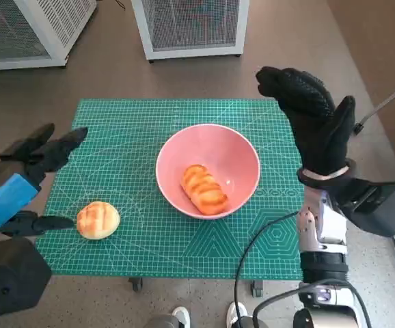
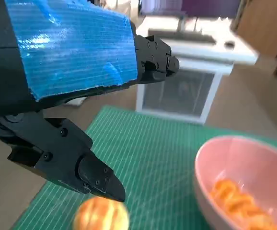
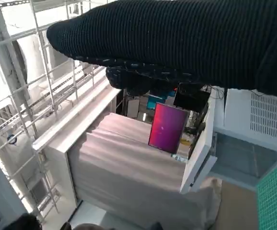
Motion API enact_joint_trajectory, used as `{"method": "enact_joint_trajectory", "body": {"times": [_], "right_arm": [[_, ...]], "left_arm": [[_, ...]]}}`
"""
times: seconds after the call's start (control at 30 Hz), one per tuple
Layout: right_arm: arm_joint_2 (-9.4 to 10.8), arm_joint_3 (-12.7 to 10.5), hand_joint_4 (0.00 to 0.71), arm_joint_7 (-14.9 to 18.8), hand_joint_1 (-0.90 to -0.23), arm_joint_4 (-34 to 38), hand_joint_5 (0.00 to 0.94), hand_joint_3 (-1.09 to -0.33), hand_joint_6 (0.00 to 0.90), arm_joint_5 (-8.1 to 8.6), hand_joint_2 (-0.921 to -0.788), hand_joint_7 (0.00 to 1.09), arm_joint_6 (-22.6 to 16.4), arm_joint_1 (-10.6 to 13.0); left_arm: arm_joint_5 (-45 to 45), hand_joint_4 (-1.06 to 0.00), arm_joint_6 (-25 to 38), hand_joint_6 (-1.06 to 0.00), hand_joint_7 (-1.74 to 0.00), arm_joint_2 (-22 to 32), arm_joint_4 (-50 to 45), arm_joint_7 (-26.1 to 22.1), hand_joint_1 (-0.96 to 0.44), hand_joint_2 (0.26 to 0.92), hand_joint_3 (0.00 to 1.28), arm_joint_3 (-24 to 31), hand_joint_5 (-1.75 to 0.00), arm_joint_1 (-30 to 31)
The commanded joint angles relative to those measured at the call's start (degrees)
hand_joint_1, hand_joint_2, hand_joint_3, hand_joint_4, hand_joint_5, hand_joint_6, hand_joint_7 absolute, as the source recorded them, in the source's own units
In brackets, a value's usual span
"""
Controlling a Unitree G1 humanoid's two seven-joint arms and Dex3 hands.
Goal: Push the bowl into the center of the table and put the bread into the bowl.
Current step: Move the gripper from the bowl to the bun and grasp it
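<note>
So the left hand (image 1: 37, 178), black with blue tape across its back, hangs over its own edge of the table with the fingers spread apart and nothing in them. Right under its lower fingers, close but not quite touching from what I can tell, sits a round golden bread roll (image 1: 98, 219) on the green gridded cutting mat (image 1: 115, 137). The left wrist view has that same roll (image 2: 100, 214) just below the black fingertips (image 2: 98, 177).

Further out from that hand, toward the middle of the mat, there's the pink round bowl (image 1: 208, 169), upright, with a longer striped golden bread loaf (image 1: 203, 189) lying inside it.

Past the bowl on the far side, the right hand (image 1: 314, 119) in the black knitted glove is raised above the mat's edge, fingers loose and holding nothing. Its wrist camera mostly shows glove (image 3: 177, 43) and white wire cabinets (image 3: 244, 129) beyond.
</note>
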Motion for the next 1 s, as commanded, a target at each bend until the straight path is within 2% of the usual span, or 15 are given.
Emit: {"method": "enact_joint_trajectory", "body": {"times": [0.03,0.5,1.0], "right_arm": [[-0.1,-0.1,0.184,0.8,-0.635,0.4,0.0,-0.696,0.028,0.7,-0.921,0.41,1.2,0.9],[-0.8,-0.8,0.181,2.0,-0.631,1.0,0.0,-0.693,0.029,0.91,-0.921,0.41,1.5,0.6],[-1.2,-1.1,0.181,2.2,-0.63,0.6,0.001,-0.69,0.031,0.78,-0.921,0.41,1.7,0.6]], "left_arm": [[0.1,0.0,0.9,-0.16,-0.02,2.2,-1.1,-1.0,-0.14,0.681,0.0,-1.3,0.0,1.9],[0.3,0.0,1.8,-0.16,-0.01,2.1,2.4,0.2,-0.16,0.688,0.0,-7.8,0.0,4.7],[5.0,-0.04,2.6,-0.17,0.0,1.5,10.3,4.8,-0.15,0.704,0.01,-18.3,-0.01,3.7]]}}
